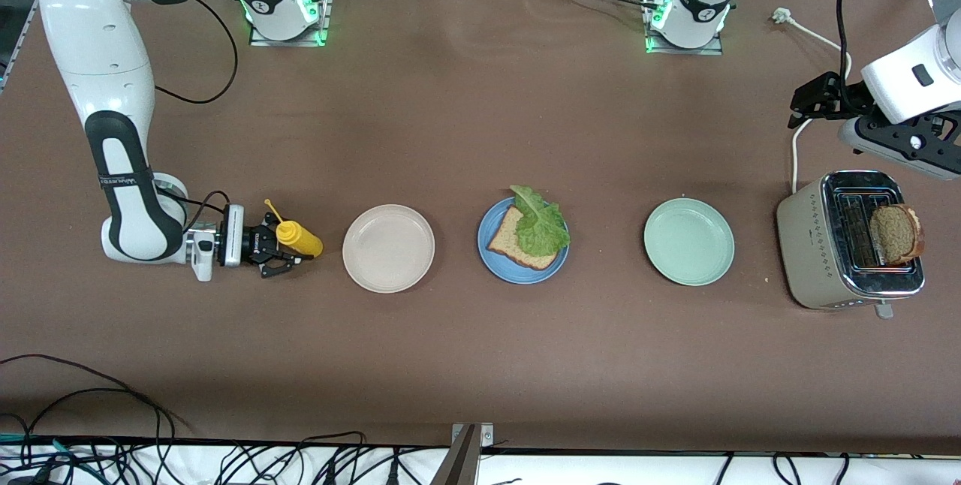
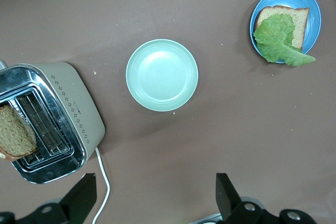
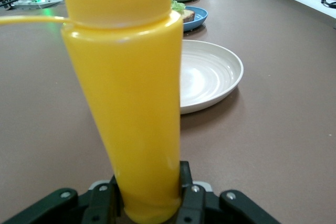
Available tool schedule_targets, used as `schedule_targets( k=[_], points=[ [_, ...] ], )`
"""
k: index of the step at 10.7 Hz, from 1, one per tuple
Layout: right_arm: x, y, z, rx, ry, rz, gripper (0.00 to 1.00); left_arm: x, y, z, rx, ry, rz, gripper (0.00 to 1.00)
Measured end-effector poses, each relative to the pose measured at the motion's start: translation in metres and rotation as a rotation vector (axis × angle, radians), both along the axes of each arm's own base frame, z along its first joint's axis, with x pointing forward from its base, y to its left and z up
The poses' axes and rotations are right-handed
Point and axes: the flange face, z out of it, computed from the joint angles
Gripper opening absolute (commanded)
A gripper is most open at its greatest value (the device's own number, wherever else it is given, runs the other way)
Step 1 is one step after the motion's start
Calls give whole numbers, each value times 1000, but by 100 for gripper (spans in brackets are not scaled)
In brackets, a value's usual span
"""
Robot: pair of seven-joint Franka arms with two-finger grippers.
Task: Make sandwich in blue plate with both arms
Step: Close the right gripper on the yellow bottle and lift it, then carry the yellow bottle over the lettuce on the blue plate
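With one slice of bread (image 1: 516,239) and a lettuce leaf (image 1: 539,224) already on the blue plate (image 1: 492,260) at table centre, the right gripper (image 1: 279,251), at nine o'clock, clamped a yellow squeeze bottle (image 1: 299,238), while the wide-open left gripper (image 2: 155,195) hovered at two o'clock above the toaster (image 1: 807,245) holding the top slice (image 1: 893,233) yet to be added.

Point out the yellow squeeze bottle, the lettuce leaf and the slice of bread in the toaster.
Yellow squeeze bottle (image 1: 299,238): front view, on its body, at the right gripper.
Lettuce leaf (image 1: 539,226): front view, middle of the leaf, on the bread in the blue plate.
Slice of bread in the toaster (image 1: 892,233): front view, on its face.
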Motion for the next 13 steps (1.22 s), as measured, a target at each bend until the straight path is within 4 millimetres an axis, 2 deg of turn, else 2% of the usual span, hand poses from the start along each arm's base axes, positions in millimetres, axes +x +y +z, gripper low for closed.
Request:
schedule_targets(
  k=[3,5,9,11,13],
  points=[
    [10,12,8,-38,-27,-4,0,0,1,0,0,0,2,100],
    [22,34,31,-159,27,-8,0,0,1,0,0,0,2,100],
    [34,78,125,-453,174,-41,0,0,2,1,0,-1,4,100],
    [31,122,167,-579,219,-92,0,0,2,1,0,-2,4,100],
    [21,167,192,-688,265,-152,0,0,2,1,0,-2,4,100]
  ],
)
